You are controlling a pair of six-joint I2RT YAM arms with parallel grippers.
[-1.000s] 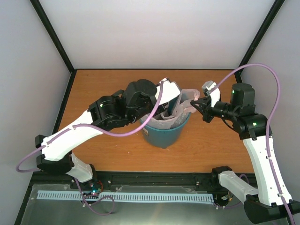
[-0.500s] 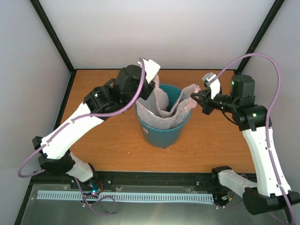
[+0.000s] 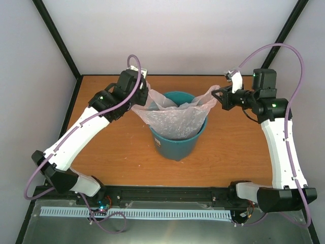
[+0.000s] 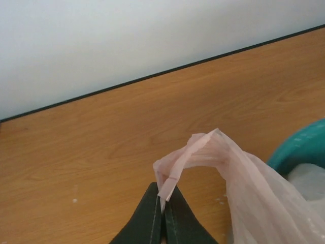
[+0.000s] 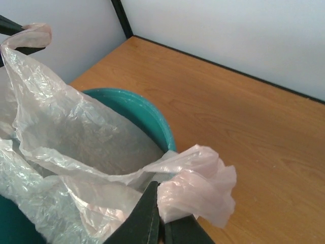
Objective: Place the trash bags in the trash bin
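Observation:
The teal trash bin (image 3: pixel 179 145) stands upright on the table's middle. The pale-pink trash bag (image 3: pixel 175 118) hangs inside it, its mouth stretched wide above the rim. My left gripper (image 3: pixel 140 99) is shut on the bag's left loop handle (image 4: pixel 175 170), left of the bin. My right gripper (image 3: pixel 217 95) is shut on the bag's right handle (image 5: pixel 198 185), right of the bin. The bin's rim (image 5: pixel 152 114) shows in the right wrist view, and a part of it (image 4: pixel 299 147) in the left wrist view. The bag's bottom is hidden in the bin.
The wooden table (image 3: pixel 111 157) is bounded by white walls and black corner posts (image 3: pixel 56 38). The purple cables loop above both arms. A black rail (image 3: pixel 167 195) runs along the near edge.
Both grippers have moved apart and towards the back, the left one leaving the bin's top. The bag, crumpled before, is now pulled open and taut across the bin.

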